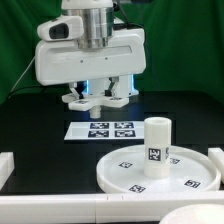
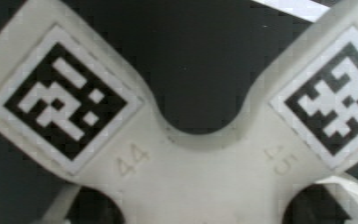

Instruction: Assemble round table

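The cross-shaped foot piece (image 1: 78, 100) is under my gripper (image 1: 101, 92) at the back of the table. Its white arms stick out on both sides of the fingers. In the wrist view the foot piece (image 2: 190, 165) fills the picture, with two tagged arms spreading from its hub. The jaws appear closed on the hub, but the fingertips are hidden. The round disc (image 1: 195, 170) lies flat at the front on the exterior view's right. The short cylinder leg (image 1: 157, 142) stands upright on its middle, well apart from the gripper.
The marker board (image 1: 100, 130) lies between the gripper and the disc. White rails run along the front edge (image 1: 90, 212) and at the exterior view's left (image 1: 5, 165) and right (image 1: 217, 155). A green curtain hangs behind.
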Controlling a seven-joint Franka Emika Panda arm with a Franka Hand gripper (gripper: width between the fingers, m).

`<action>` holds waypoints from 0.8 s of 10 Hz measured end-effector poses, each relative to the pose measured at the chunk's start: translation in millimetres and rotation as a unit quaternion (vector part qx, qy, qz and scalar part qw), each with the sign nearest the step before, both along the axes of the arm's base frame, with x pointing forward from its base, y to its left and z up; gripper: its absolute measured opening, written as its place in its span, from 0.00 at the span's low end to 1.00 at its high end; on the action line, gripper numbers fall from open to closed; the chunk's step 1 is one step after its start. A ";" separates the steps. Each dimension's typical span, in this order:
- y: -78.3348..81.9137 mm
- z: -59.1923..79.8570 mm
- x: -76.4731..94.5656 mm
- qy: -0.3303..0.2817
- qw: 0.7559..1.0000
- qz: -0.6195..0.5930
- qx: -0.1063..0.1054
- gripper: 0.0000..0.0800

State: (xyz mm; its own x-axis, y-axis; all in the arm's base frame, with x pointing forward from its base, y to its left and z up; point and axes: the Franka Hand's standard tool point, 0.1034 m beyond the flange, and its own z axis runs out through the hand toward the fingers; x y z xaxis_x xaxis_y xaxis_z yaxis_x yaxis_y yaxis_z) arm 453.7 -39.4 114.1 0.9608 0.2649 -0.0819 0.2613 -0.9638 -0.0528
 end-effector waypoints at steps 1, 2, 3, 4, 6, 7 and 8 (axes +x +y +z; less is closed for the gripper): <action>18.2 12.2 20.7 -0.005 1.000 0.017 0.004 0.56; 24.0 14.6 30.8 -0.008 1.000 0.026 0.004 0.56; 22.6 12.5 28.1 -0.006 1.000 0.024 0.004 0.56; 22.6 12.2 27.9 -0.006 1.000 0.024 0.004 0.56; 25.7 13.7 30.2 -0.003 1.000 0.030 0.004 0.56; 36.7 21.9 47.4 -0.001 0.999 0.046 0.006 0.56; 51.1 30.4 70.5 0.000 0.998 0.064 0.009 0.56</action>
